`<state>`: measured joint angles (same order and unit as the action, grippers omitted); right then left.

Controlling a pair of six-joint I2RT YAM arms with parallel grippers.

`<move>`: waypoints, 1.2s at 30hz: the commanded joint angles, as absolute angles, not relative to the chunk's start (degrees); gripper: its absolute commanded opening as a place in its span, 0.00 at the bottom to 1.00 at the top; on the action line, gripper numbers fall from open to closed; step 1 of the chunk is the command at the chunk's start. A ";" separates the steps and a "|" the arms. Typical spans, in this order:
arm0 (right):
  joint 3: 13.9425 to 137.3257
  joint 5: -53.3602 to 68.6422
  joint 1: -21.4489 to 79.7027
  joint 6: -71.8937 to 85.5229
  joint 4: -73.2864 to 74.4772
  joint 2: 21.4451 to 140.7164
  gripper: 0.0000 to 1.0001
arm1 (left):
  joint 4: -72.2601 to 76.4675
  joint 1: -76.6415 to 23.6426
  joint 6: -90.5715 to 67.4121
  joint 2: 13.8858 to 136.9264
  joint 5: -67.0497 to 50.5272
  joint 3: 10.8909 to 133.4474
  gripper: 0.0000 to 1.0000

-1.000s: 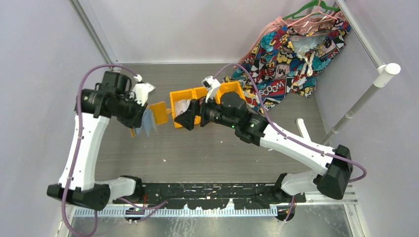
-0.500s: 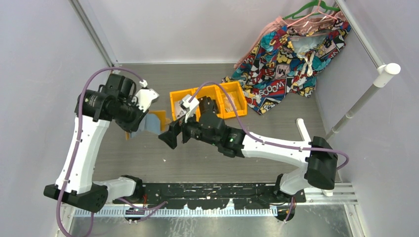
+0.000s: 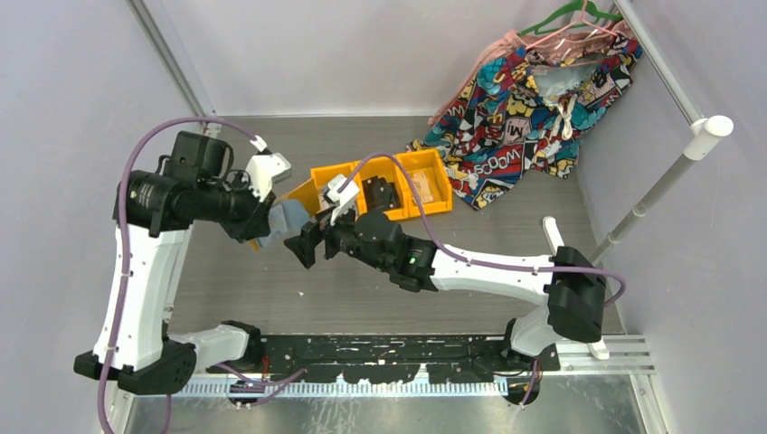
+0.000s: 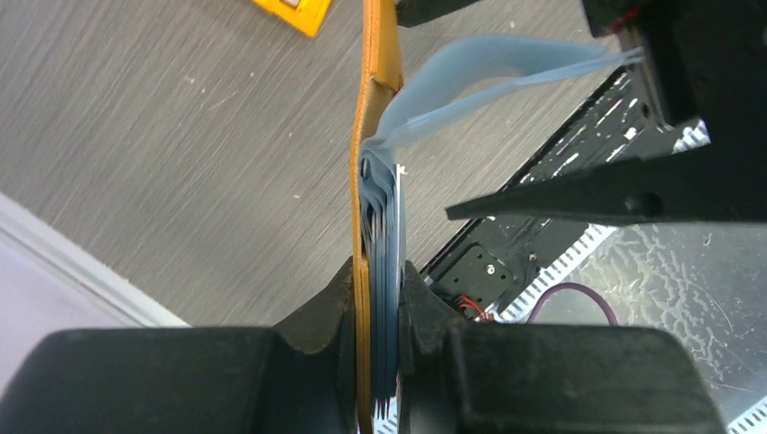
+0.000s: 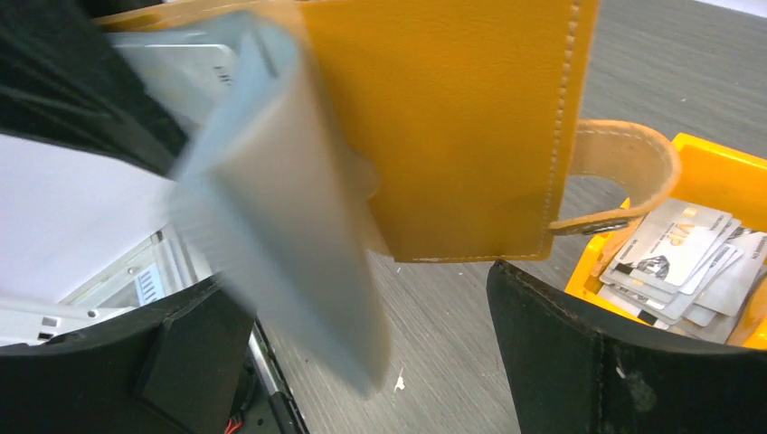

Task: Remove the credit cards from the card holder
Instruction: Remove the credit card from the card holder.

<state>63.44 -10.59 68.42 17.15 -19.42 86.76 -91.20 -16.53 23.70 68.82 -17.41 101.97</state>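
My left gripper (image 3: 264, 224) is shut on the card holder (image 3: 288, 215), an orange folder held above the table. In the left wrist view the fingers (image 4: 330, 303) clamp its orange cover (image 4: 366, 181) and the stack of pale blue pockets (image 4: 384, 226), with two pocket leaves splayed to the right. My right gripper (image 3: 303, 246) is open and empty right beside the holder; in the right wrist view (image 5: 380, 353) the cover (image 5: 452, 117), tab (image 5: 624, 163) and blurred pockets (image 5: 280, 226) hang just above the jaws. Several pale credit cards (image 5: 674, 262) lie in an orange bin.
A row of orange bin trays (image 3: 425, 185) stands behind the right arm. A patterned cloth (image 3: 525, 108) on hangers lies at the back right. A white pole (image 3: 660, 185) leans at the right. The arm mounting rail (image 3: 398, 348) runs along the near edge.
My right gripper has moved left and nearer, from over the bins to beside the card holder. My left arm has raised the holder a little, and its pockets are fanning.
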 commanded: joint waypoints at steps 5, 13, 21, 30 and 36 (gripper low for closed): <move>62.19 -3.63 63.09 15.20 -18.41 76.67 0.99 | -101.86 -16.85 26.30 64.67 -29.62 101.83 0.00; 67.58 9.77 58.71 14.08 -9.11 75.14 1.00 | -101.87 -18.54 25.65 63.48 -32.41 102.65 0.00; 70.31 24.29 58.33 15.63 -9.22 76.00 0.99 | -101.87 -18.98 26.62 62.37 -33.79 102.39 0.00; 72.91 30.68 57.59 20.05 -9.72 76.89 0.56 | -101.87 -19.07 26.84 61.85 -34.16 102.68 0.00; 75.30 29.37 57.11 23.06 -7.86 77.55 0.23 | -101.86 -19.14 27.04 61.02 -35.10 103.17 0.01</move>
